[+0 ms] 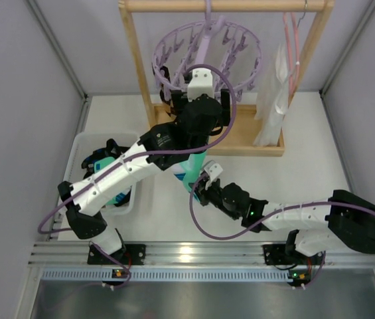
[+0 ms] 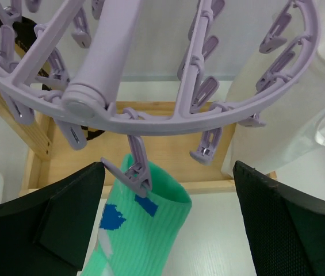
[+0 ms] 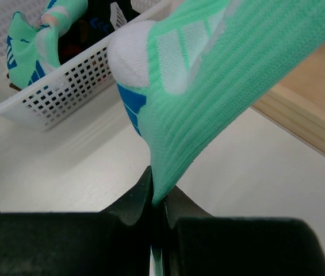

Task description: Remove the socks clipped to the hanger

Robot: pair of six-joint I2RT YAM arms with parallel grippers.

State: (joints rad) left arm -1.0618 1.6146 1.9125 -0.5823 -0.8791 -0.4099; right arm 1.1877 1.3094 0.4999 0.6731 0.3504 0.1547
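Observation:
The lavender ring hanger [image 1: 207,56] hangs from a wooden rack. In the left wrist view one peg [image 2: 133,172] under the hanger's ring [image 2: 150,122] clips the cuff of a teal green sock [image 2: 142,230] with blue patches. My left gripper [image 2: 169,172] is open, one finger either side of that peg and cuff, touching neither. From above, the left gripper [image 1: 199,94] sits just under the ring. The sock [image 1: 190,166] stretches down to my right gripper [image 1: 200,189]. The right gripper [image 3: 157,198] is shut on the sock's [image 3: 220,86] lower end.
A white mesh basket [image 1: 81,149] at the left holds loose socks [image 3: 30,34]. The wooden rack's base [image 1: 253,136] lies behind the sock. A pink wire hanger [image 1: 292,46] with a white garment [image 1: 273,100] hangs at the rack's right end.

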